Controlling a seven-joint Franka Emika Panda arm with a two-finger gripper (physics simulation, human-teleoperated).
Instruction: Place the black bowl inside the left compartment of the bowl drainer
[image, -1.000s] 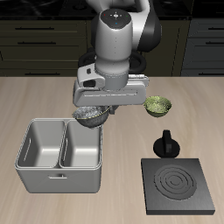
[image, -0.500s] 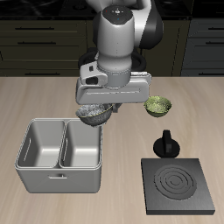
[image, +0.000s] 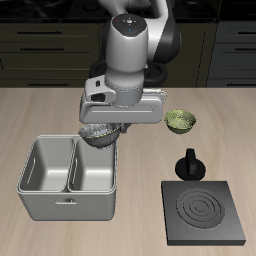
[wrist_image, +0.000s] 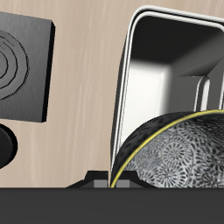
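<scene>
On the table, the grey two-well bowl drainer (image: 70, 178) sits below my arm, and my claw (image: 103, 130) is clenched on the black bowl (image: 101, 133), holding it aloft over the drainer's far edge.

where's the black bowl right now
The black bowl hangs in the gripper, lifted above the back rim of the bowl drainer, over the well nearer the stove plate.

Bright, even simulator light from above, everything sharp. Soft shadows lie inside the bowl drainer (image: 68, 178), and its rim (wrist_image: 131, 79) gleams white up close; no blur or edge distortion.
</scene>
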